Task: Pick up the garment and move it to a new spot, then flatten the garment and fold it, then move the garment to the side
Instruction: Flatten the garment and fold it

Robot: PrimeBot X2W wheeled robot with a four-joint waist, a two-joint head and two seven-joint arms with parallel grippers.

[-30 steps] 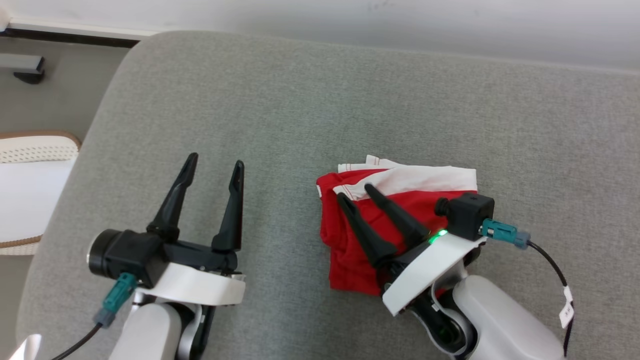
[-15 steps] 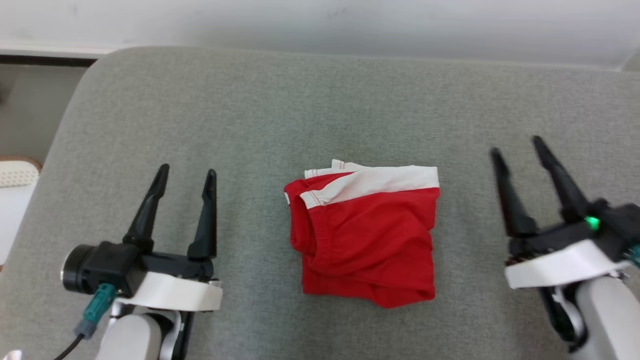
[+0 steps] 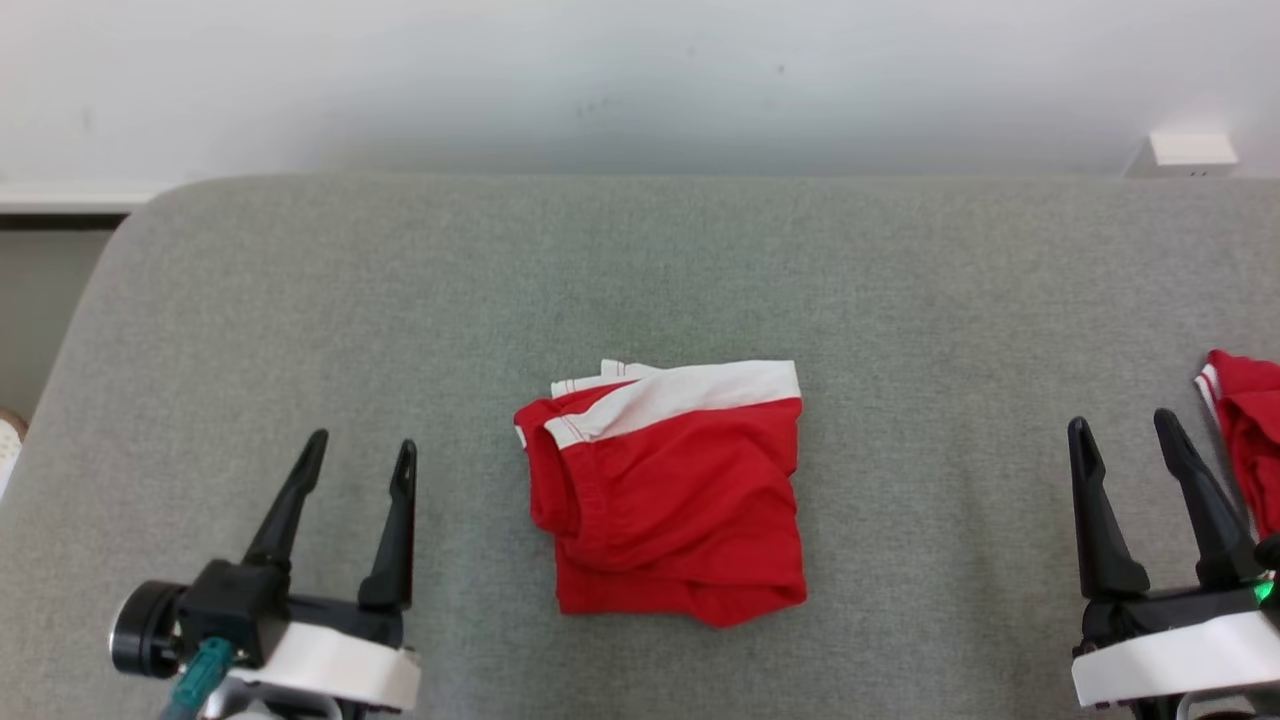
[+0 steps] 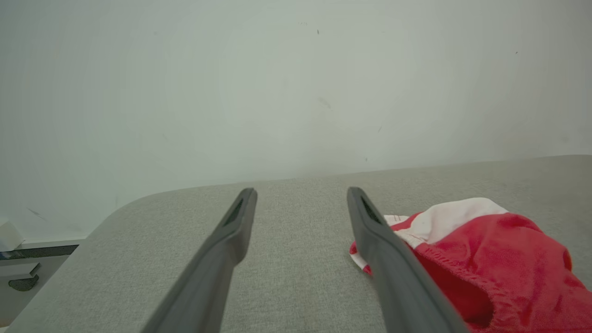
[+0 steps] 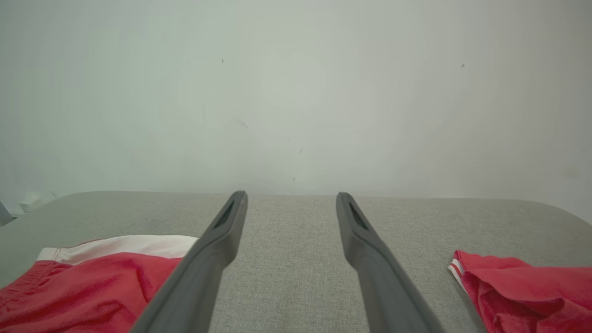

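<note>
grey upholstered surface (image 3: 300, 300) against a white wall (image 3: 640, 80) carries the folded red garment (image 3: 670, 490) at centre, white waistband (image 3: 700, 385) on its far edge running left to right. left gripper (image 3: 362, 440) and right gripper (image 3: 1120, 420) both stand spread and empty, flanking it; the left is judged nearer. another red cloth (image 3: 1245, 430) lies just right of the right gripper.

I count two red garments on one grey padded surface (image 3: 640, 270): one folded garment (image 3: 670, 500) with a white band in the middle, and a second garment (image 3: 1245, 420) at my far right edge. I have two grippers, my left gripper (image 3: 360, 448) and my right gripper (image 3: 1120, 422), each with two long dark fingers (image 3: 287, 503), four fingers in all. Two small white boxes sit on the one pale wall (image 3: 640, 80).
</note>
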